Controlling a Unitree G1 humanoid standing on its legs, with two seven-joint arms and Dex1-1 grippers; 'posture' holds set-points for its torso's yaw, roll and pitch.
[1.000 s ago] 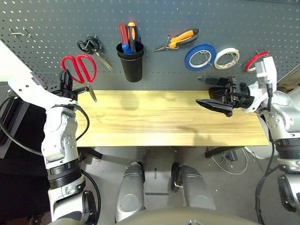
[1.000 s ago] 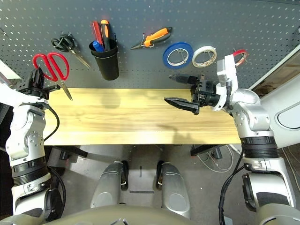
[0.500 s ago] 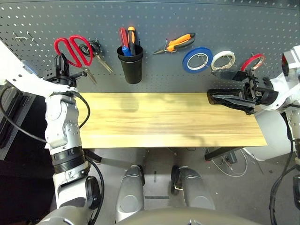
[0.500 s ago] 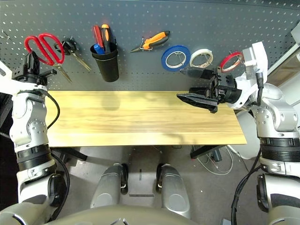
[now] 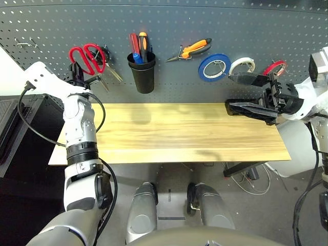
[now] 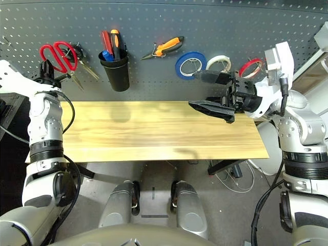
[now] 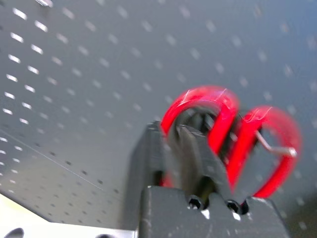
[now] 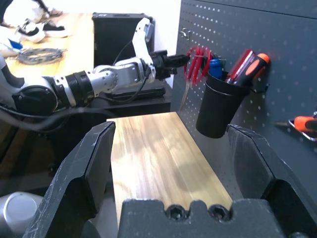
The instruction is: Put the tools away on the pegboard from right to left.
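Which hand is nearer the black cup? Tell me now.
Left. The left hand is at the pegboard, shut on the red scissors, with just the black scissors between it and the cup. The right hand hangs open far along the table's right end.

No text, label, brand, number or sign can be read anywhere: the pegboard (image 5: 215,20), the tools hung on it, the black cup (image 5: 143,72) and the wooden tabletop (image 5: 169,133) carry no legible writing
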